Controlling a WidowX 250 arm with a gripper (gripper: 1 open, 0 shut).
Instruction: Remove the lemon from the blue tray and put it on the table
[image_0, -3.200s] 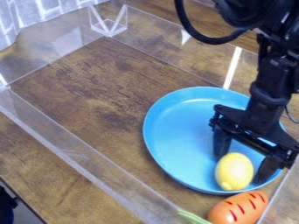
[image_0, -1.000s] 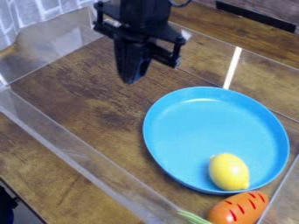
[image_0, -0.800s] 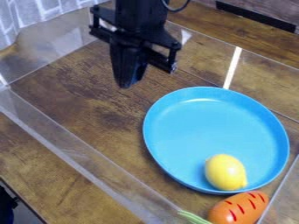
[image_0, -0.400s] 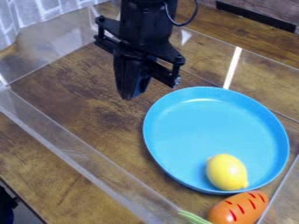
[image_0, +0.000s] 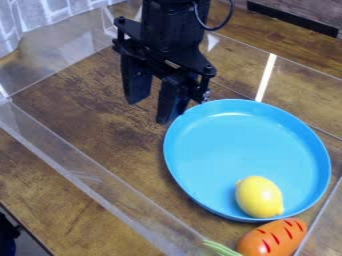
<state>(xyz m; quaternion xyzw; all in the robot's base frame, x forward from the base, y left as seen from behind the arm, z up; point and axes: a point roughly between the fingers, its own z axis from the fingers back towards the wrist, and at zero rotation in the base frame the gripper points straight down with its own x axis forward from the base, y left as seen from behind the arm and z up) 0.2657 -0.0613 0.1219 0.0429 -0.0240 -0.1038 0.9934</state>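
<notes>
The lemon (image_0: 259, 196) is a glossy yellow oval lying in the near part of the blue tray (image_0: 234, 130), close to its front rim. The tray rests on the dark wood-grain table (image_0: 80, 100). My gripper (image_0: 158, 100) hangs pointing down over the table just beyond the tray's left rim, well away from the lemon. Its black fingers (image_0: 134, 86) stand spread apart with nothing between them.
An orange carrot-like toy (image_0: 274, 240) with a green top lies on the table just in front of the tray. Clear plastic walls (image_0: 60, 155) border the table on the left and near side, and another clear wall (image_0: 127, 22) stands at the back.
The gripper's fingers, pressed together a moment ago, have spread open. The hand has drifted slightly toward the tray. The lemon has stayed in the tray.
</notes>
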